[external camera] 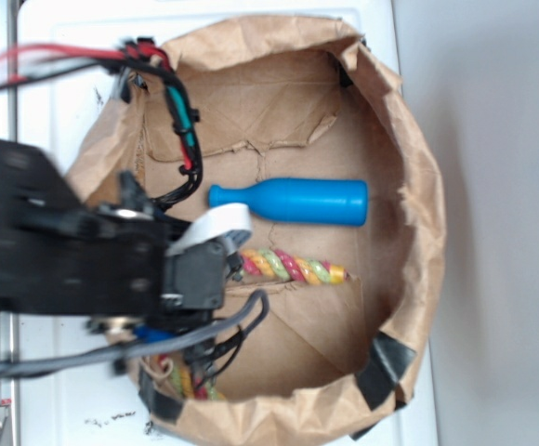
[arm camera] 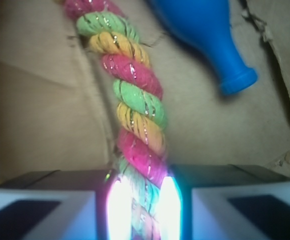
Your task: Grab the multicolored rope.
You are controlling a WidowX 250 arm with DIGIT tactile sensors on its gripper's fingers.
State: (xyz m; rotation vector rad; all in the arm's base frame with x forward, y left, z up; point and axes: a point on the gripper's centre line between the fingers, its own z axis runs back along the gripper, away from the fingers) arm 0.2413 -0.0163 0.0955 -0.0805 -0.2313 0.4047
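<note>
while its two pale fingers press against either side of the thick twisted red, yellow and pale green rope, the black end effector stands nearly closed inside a crumpled brown paper basin; the rope lies on the basin's floor, just beside a solid blue bottle-shaped toy.

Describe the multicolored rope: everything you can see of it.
The multicolored rope is a thick twisted cord of pink-red, yellow and pale green strands shot with glittery thread. It looks soft and fibrous. It lies flat on the brown paper floor of the bag, beside the blue bottle without touching it. One end points toward the bag's right wall; the other passes under the arm and reappears near the bottom edge. In the wrist view it runs between the gripper fingers, which sit close on either side.
</note>
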